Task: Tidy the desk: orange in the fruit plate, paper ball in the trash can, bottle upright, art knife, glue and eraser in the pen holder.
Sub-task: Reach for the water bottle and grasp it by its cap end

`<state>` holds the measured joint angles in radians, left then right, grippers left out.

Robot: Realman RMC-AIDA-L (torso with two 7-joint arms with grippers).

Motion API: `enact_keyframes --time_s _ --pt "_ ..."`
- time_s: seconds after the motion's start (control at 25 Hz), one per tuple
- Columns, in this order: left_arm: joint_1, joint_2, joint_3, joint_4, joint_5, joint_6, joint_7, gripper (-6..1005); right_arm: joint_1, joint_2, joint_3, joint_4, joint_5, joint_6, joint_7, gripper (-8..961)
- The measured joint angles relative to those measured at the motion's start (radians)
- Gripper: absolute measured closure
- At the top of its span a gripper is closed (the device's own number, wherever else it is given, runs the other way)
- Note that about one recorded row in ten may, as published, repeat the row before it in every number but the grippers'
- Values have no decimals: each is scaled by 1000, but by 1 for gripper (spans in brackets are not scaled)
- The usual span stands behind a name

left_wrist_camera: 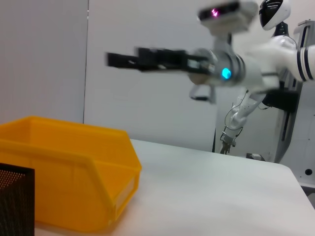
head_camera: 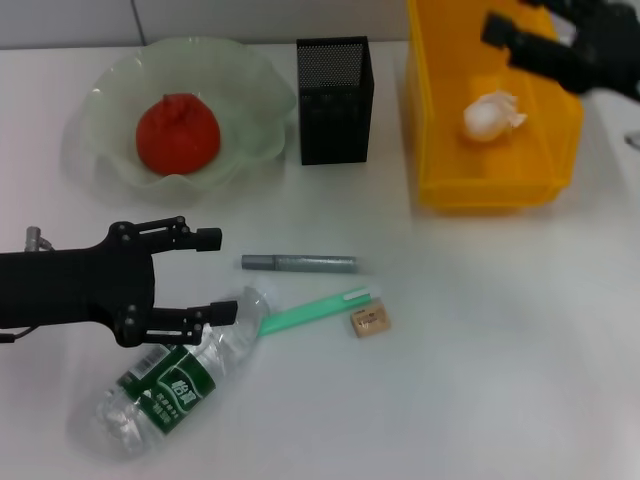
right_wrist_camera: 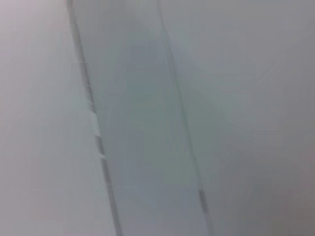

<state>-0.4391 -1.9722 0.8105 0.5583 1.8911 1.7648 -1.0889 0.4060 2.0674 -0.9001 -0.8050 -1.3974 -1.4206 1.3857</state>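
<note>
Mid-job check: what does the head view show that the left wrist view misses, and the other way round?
Only the head view shows the orange in the fruit plate, the paper ball in the bin, the bottle lying on its side, the eraser, a grey stick and a green pen-like tool, and the left claw open by the bottle's neck. Only the left wrist view shows the right arm's wrist with its blue light and the room's wall. Both show the trash can, the pen holder and the right claw above the bin.
</note>
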Motion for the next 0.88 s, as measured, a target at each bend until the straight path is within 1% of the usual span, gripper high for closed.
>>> enact_keyframes --time_s 0.08,0.12,0.2,0.28,0.44,0.64,0.72,0.88 --pt "-3 1 0 1 0 0 -12 161 12 -15 50 133 -3 -107 -109 115" --pt "-5 1 -1 4 1 0 -22 161 14 -26 56 191 -6 -135 -157 115" --pt "-6 1 -1 11 2 0 -35 161 16 -43 56 282 -12 -172 -242 115" --pt "-7 1 -1 27 3 0 -66 161 14 -51 51 340 -35 -191 -304 116" --pt "-7 3 -1 45 3 -7 -95 161 8 -44 48 353 -171 -207 -351 116" --pt "-4 4 -7 52 5 -15 -106 162 35 -34 48 359 -355 -209 -363 116" --pt "-3 7 -24 63 6 -10 -116 162 50 -26 48 360 -411 -205 -370 116" --pt "-3 7 -26 80 6 -1 -146 162 67 -10 49 354 -484 -177 -379 118"
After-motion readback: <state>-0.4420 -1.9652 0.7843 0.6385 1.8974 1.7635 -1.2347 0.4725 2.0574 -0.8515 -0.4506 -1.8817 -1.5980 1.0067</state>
